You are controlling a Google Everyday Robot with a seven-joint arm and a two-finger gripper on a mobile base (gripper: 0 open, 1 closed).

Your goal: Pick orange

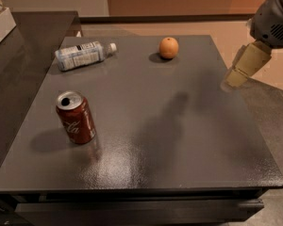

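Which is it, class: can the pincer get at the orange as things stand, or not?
Probably yes. The pincer hangs by the table's right edge, and only bare tabletop lies between it and the orange. The bottle and the soda can sit far to the left, out of the way.

The gripper (236, 76) hangs at the table's (179, 140) right edge; orange (169, 47), bottle (82, 55) and can (76, 119) sit left of its jaws.

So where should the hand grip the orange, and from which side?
Probably across its widest middle, from above: the orange is round, with no favoured side, and sits on the table well apart from the bottle. The hand hangs by the table's right edge, so come in from there.
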